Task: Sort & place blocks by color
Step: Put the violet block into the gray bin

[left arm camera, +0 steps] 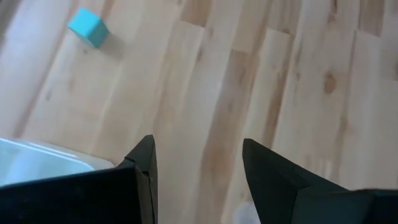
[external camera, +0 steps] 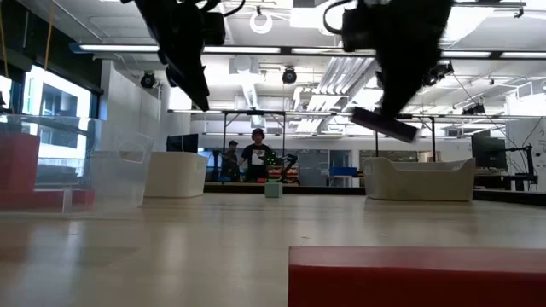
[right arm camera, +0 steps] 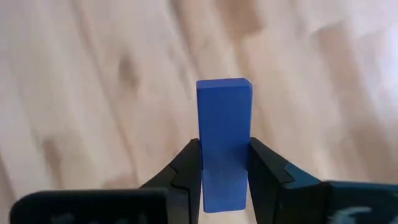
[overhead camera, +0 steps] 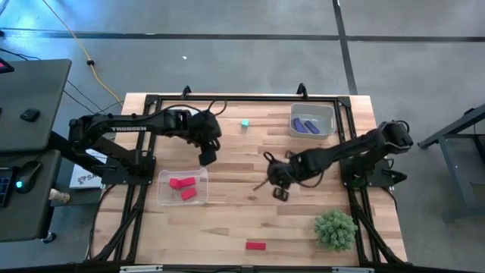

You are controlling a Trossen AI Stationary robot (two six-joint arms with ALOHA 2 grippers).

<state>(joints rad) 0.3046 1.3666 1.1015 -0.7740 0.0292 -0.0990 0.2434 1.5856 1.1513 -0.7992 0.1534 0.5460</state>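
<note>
Red blocks (overhead camera: 182,189) sat sorted in the left-edge tray (overhead camera: 163,199), purple in the far-right-corner tray (overhead camera: 327,114); right gripper (right arm camera: 224,163) was clamped on a blue-purple block (right arm camera: 224,134) mid-table, left gripper (left arm camera: 198,163) gaped empty; teal block (overhead camera: 245,123) and a near-edge red block (overhead camera: 255,246) remained.

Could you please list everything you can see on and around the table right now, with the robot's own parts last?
Red blocks in tray: three, red, inside the left clear tray.
Loose red block: one, red, on the table near the front edge.
Teal block: one, teal, on the table toward the far edge.
Purple blocks: at least two, purple, in the far right clear tray.
Held block: one, blue-purple, clamped in the right gripper.
Spiky plant: one, green, front right of the table.
People: two, far across the room.
Left gripper: open, empty, above the table beside the left tray.
Right gripper: shut on the held block, mid-table.
</note>
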